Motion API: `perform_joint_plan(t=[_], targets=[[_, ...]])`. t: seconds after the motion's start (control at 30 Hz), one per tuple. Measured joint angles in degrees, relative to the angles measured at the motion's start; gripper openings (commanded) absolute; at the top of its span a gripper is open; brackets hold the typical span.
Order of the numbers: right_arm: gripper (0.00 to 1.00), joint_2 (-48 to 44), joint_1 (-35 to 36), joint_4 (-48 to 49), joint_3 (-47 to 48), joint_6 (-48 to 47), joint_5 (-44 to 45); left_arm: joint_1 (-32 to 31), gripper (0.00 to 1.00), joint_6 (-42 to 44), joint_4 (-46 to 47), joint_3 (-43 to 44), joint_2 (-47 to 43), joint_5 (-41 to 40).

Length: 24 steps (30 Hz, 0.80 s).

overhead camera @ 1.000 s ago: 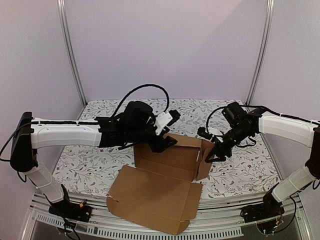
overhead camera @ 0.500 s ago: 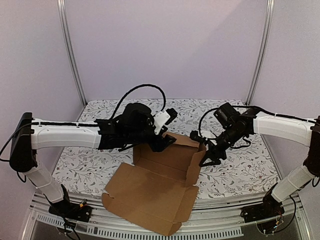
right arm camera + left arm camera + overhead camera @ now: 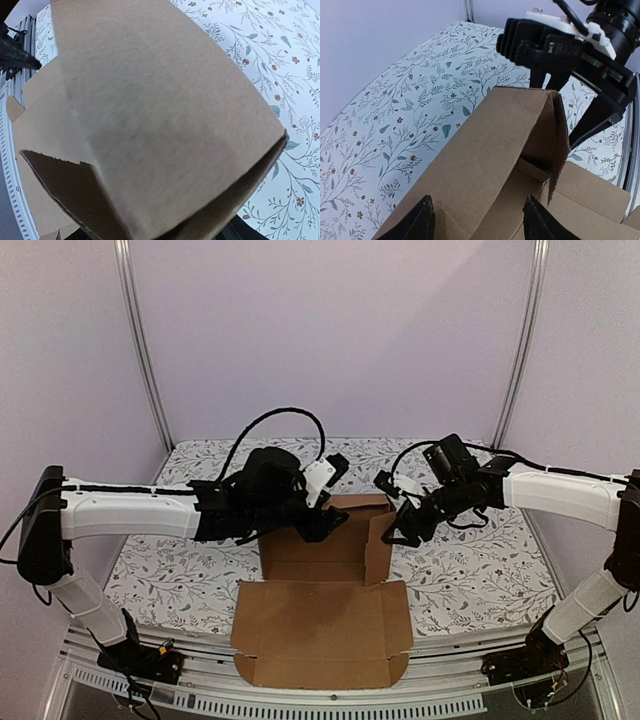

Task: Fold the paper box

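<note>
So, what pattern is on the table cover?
Table cover: white, grey leafy floral print; clearest in left wrist view.

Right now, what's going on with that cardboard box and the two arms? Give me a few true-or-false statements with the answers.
1. The paper box has a large flap lying flat toward the near edge of the table. True.
2. The box is folded shut. False: it is open on top, with its back and right walls standing.
3. The table is plain white. False: it has a leaf-and-flower print.
4. The left gripper and the right gripper are both at the box's walls. True.
5. The left gripper's fingers are pressed together. False: they stand apart.
</note>
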Motion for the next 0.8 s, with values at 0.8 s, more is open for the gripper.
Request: perform_joint_plan(t=[0.8], targets=[[0.35,8.3,0.0,30.6,-3.1,3.4,3.3,0.0,0.60,-2.7,0.2,-0.9,-0.2,-5.2]])
